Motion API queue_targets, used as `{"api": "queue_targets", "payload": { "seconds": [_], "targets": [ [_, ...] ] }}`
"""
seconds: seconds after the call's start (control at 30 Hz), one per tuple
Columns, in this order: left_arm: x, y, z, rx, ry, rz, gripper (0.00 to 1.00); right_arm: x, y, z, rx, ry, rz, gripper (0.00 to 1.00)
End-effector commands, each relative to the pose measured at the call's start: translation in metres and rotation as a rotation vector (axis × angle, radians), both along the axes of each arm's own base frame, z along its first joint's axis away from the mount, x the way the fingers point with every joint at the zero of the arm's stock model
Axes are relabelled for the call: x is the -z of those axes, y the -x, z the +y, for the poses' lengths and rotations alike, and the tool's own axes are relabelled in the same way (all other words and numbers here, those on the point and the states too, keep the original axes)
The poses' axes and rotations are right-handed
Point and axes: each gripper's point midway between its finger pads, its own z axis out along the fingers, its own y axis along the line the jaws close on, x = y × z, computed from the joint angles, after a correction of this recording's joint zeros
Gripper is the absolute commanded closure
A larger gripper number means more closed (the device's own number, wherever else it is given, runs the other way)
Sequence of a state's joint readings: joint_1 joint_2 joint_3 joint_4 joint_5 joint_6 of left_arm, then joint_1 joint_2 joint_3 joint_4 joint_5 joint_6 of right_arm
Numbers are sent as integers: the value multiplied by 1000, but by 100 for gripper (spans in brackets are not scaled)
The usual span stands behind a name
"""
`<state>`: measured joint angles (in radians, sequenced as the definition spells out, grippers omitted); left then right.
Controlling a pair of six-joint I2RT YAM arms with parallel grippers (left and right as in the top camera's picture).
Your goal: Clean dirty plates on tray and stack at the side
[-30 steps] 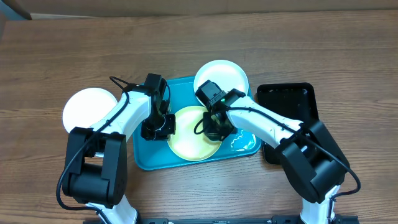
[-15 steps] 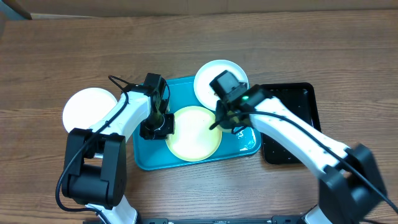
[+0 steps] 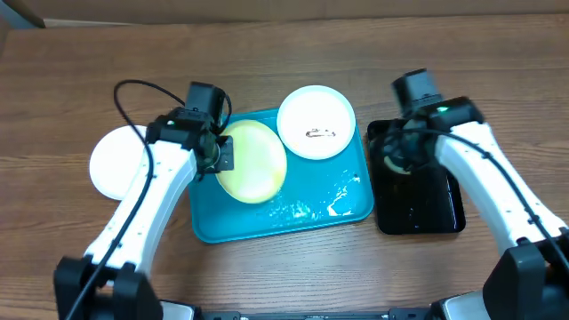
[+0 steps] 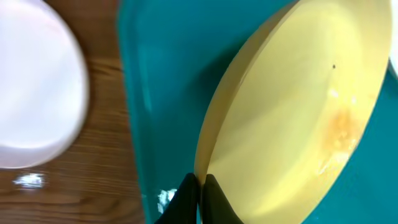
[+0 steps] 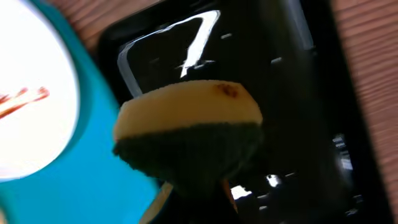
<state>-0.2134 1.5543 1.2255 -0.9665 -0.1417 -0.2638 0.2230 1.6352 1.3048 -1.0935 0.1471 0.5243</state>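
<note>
My left gripper is shut on the rim of the pale yellow-green plate, which hangs tilted over the left half of the turquoise tray. A faint yellowish smear marks that plate's right side. A white plate with a dark smear rests at the tray's far right corner. Another white plate lies on the table left of the tray. My right gripper is shut on a yellow and dark green sponge above the black tray.
The narrow black tray stands right beside the turquoise tray's right edge. Wet foam patches lie on the turquoise tray's near right part. Bare wooden table stretches along the far side.
My right arm has swung from the yellow-green plate to over the black tray, sponge still held. My left gripper has lifted and tilted that plate, shifting it toward the tray's far left.
</note>
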Motion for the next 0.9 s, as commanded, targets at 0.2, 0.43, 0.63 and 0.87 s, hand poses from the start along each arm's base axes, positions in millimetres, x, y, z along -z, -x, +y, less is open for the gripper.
{"api": "queue_targets", "payload": {
  "seconds": [0.2,0.43,0.63,0.87],
  "targets": [
    [-74,-11,31,-79,-446,-289,96,18,14,-37,31,-11,56,96],
    [-98,-9,11,-78,-574,-419,96,20,13,-37,31,-12,52,96],
    [-102,-8,5,-81,-585,-446,96,20,13,-37,31,-12,51,96],
    [-102,-7,7,-80,-595,-443,96,20,13,-37,31,-12,51,96]
  ]
}}
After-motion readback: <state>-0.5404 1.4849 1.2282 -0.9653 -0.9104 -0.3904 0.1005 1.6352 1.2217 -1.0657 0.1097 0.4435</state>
